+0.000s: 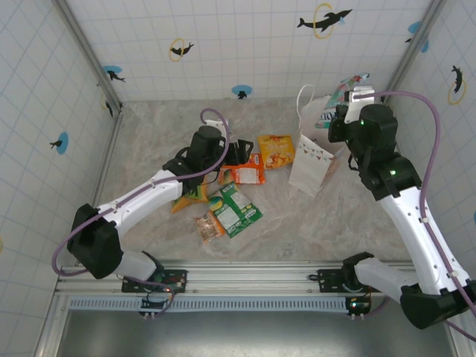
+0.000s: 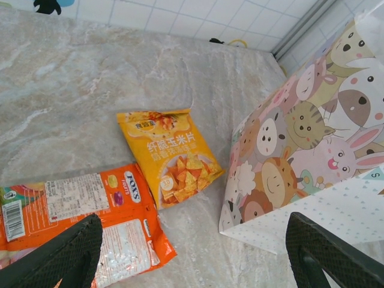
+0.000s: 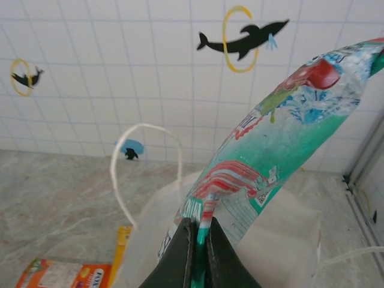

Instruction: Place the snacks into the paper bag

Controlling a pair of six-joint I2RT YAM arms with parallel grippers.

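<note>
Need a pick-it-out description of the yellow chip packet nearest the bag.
On the marble tabletop, find the white paper carrier bag right of centre. Just left of it lies a flat yellow packet. Unlike the orange packet beside it, its front shows triangular chips.

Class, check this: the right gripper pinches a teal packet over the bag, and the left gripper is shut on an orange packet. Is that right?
Not quite: the left gripper is open and holds nothing; the orange packet lies loose beneath it, as the left wrist view shows. The right gripper does pinch the teal packet over the bag.
</note>
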